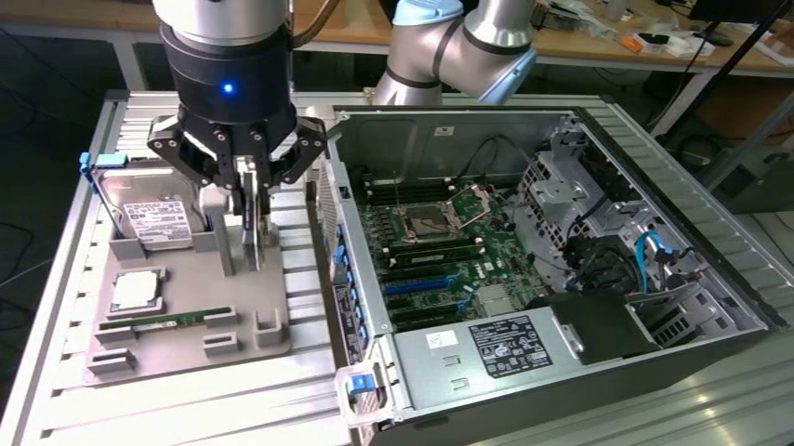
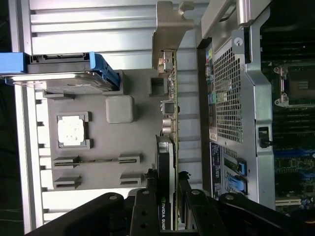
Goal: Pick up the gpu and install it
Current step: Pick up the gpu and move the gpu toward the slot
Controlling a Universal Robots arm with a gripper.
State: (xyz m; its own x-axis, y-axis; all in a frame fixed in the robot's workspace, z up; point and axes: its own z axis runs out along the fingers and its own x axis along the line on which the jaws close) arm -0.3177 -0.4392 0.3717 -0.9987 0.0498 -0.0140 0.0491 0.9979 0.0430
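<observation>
a slatted aluminium table (image 1: 162, 409) carries everything. on the exterior view's right lies an open computer case (image 1: 459, 116), its side panel off, with the green motherboard (image 1: 434, 251) exposed inside and a power supply (image 1: 496, 344) with a white label at the near end. the robot arm (image 1: 230, 56) comes down over the exterior view's left half of the table, above a grey fixture tray (image 1: 186, 279) that lies just beside the case. at the far end of the tray a hard drive (image 1: 149, 214) with a white label and a blue frame leans in its holder. the gripper (image 1: 252, 200) hangs above the tray's case-side edge, and its fingers are closed narrowly on the gpu (image 1: 255, 237), pinching the card across its thin faces. the gpu is held on edge, upright, between the hard drive and the case wall; in the wrist view it (image 2: 170, 147) runs away from the gripper (image 2: 170, 196) edge-on, with its silvery end bracket (image 2: 167, 24) at the far end, past the tray's edge and over the table slats. its lower edge is clear of the tray, in the air. nearer on the tray the cpu (image 1: 134, 290) lies flat in a square pocket, and the narrow ram stick (image 1: 167, 321) lies in a slot just beside it.
</observation>
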